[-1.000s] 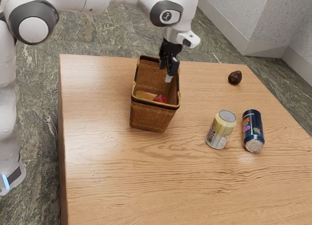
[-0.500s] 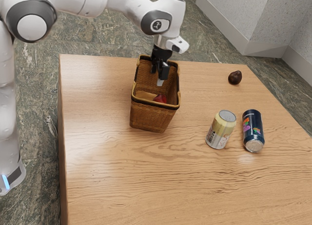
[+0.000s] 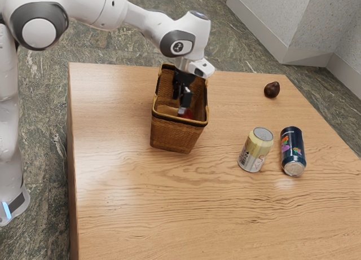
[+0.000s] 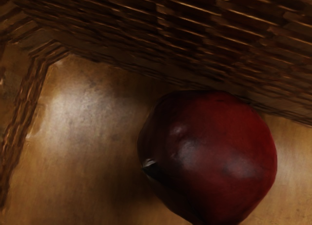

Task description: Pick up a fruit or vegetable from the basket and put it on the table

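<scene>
Inside the brown woven basket (image 3: pixel 174 137), my black gripper (image 3: pixel 179 104) points down with its fingers apart, and it is open. A red fruit (image 3: pixel 188 114) lies low in the basket, right beside the nearer fingertip and partly hidden by it in the exterior view. The wrist view has the dark red, rounded fruit (image 4: pixel 214 156) large and close under my hand, resting on the basket's smooth tan floor (image 4: pixel 87 117) near a woven wall (image 4: pixel 195 34). The basket stands upright on the wooden table (image 3: pixel 135 198).
Toward the exterior view's right, a yellow and silver can (image 3: pixel 256 149) stands close to a dark blue can (image 3: pixel 293 150) that lies on its side. A small dark brown fruit (image 3: pixel 272 89) lies near the table's far edge. The basket's rim surrounds my hand's lower part.
My gripper has moved toward the exterior view's left and down, from the upper part of the basket to beside the red fruit. The basket, fruit and cans have stayed put.
</scene>
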